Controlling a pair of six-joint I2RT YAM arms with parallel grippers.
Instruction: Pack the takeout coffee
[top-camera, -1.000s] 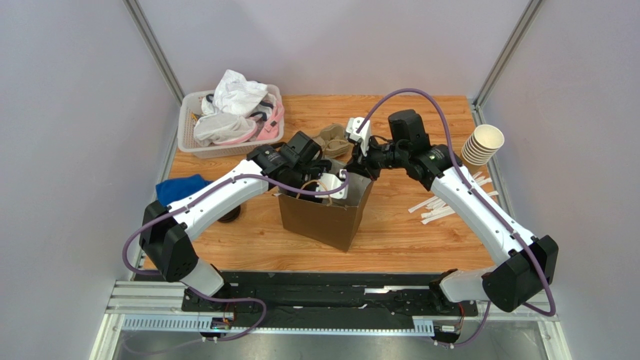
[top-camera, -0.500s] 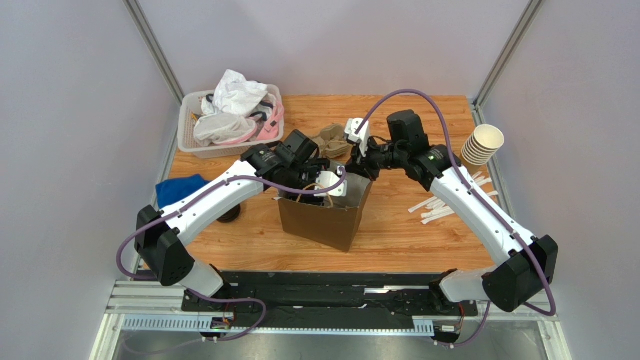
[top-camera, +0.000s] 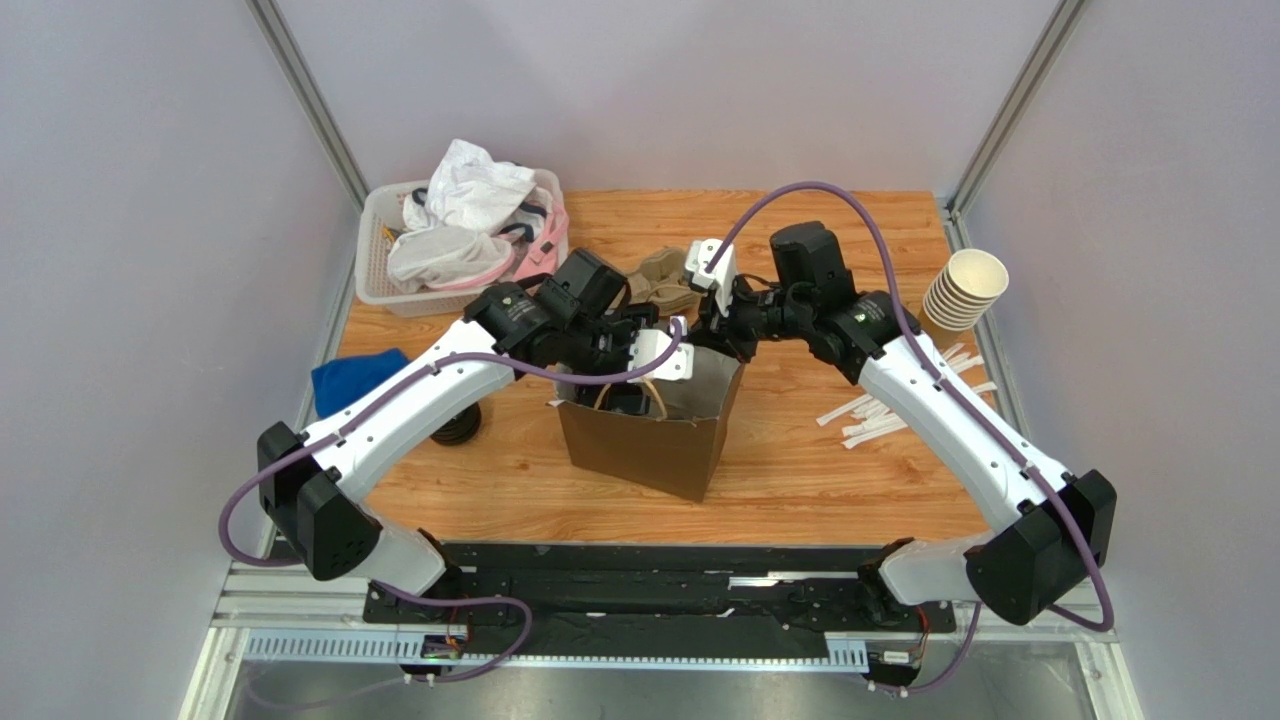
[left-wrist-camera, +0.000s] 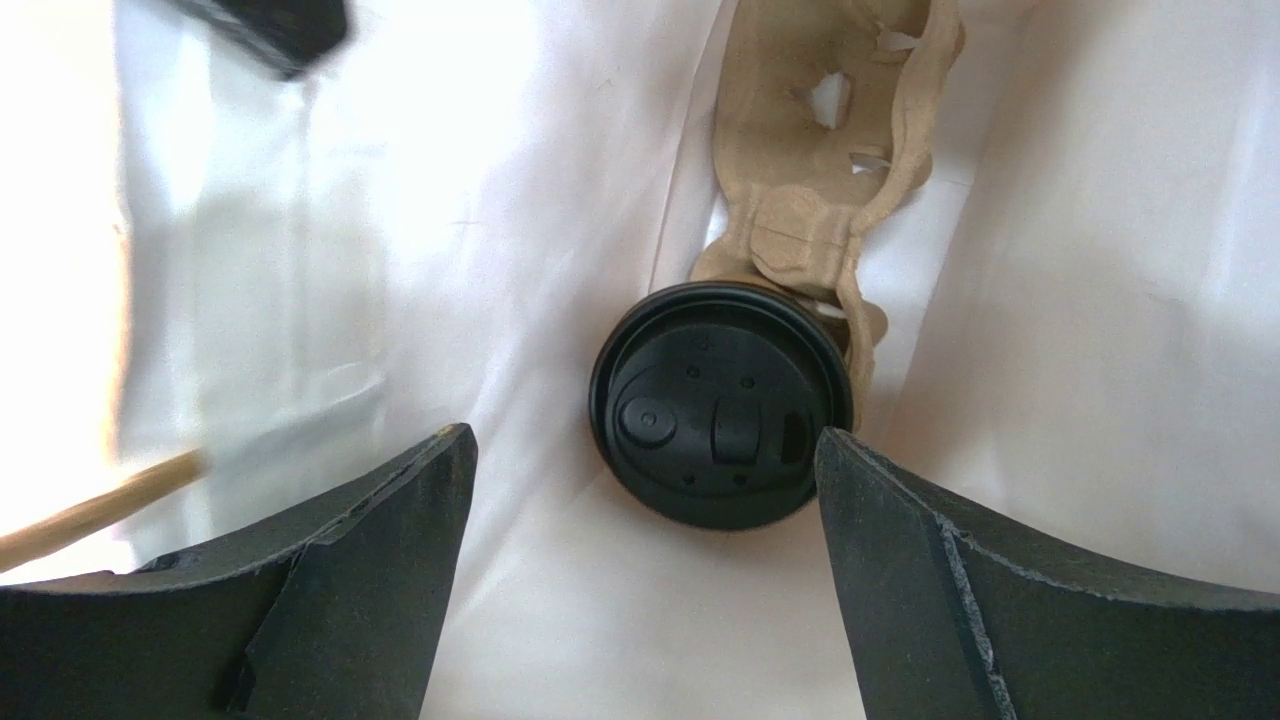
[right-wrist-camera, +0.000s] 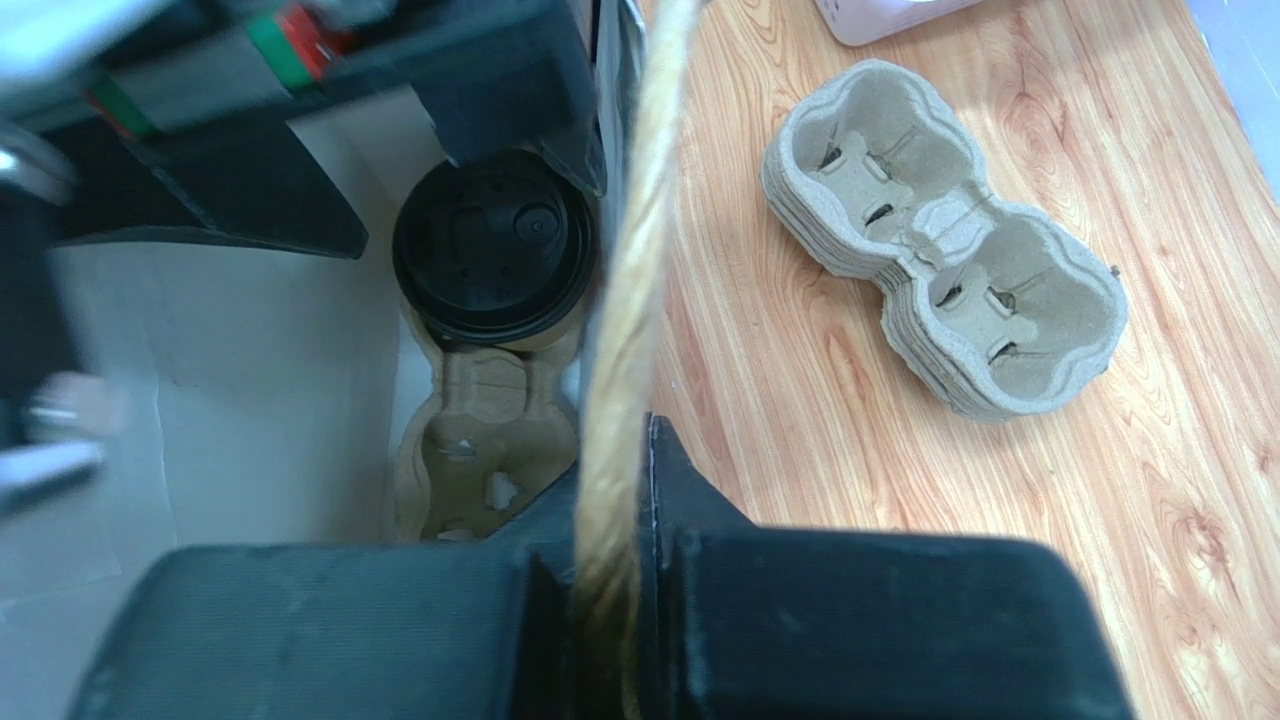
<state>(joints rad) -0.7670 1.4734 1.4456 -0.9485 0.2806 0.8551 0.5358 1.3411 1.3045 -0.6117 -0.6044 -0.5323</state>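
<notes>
Fingers (left-wrist-camera: 353, 585) of the left gripper (left-wrist-camera: 639, 450) stand wide apart over the open paper bag (top-camera: 646, 435). The takeout coffee (left-wrist-camera: 721, 405) sits upright below and between them, touching neither, black lid up, at one end of a pulp carrier (left-wrist-camera: 819, 180) on the bag's floor. Beyond, the right gripper (right-wrist-camera: 609, 563) is clamped on the bag's twine handle (right-wrist-camera: 631, 270) — spare carriers (right-wrist-camera: 947, 300) lie stacked on the table (right-wrist-camera: 751, 375) behind.

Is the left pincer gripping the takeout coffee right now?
No, the left pincer hangs wide open over the takeout coffee sitting in the bag.
</notes>
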